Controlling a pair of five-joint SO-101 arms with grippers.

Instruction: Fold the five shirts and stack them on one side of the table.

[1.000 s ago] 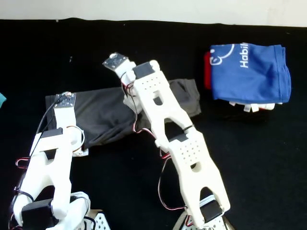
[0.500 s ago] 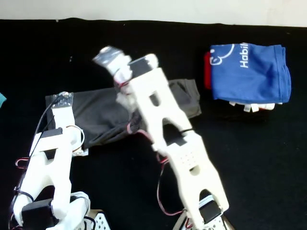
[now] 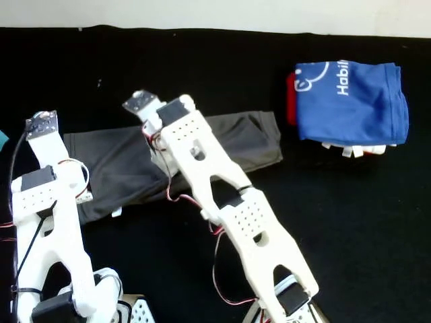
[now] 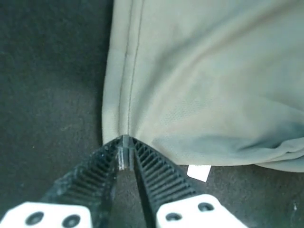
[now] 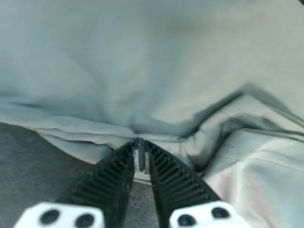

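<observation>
A dark grey shirt (image 3: 128, 165) lies partly folded across the middle of the black table. My left gripper (image 4: 125, 156) is shut and empty above a hemmed corner of the grey shirt (image 4: 204, 80), at the shirt's left end (image 3: 71, 138) in the high view. My right gripper (image 5: 139, 159) is shut on a folded edge of the grey shirt (image 5: 142, 61), at its near edge under the right arm (image 3: 176, 128). A stack of folded shirts with a blue shirt (image 3: 353, 101) on top sits at the far right, a red one (image 3: 291, 97) showing beneath it.
The black tablecloth (image 3: 350, 222) covers the table, with open room at the front right. A small teal patch (image 3: 3, 139) shows at the left edge. A white wall runs along the far edge.
Both arms have swung left, the left one also away from me and the right one toward me. The shirt's left end has stayed about where it was.
</observation>
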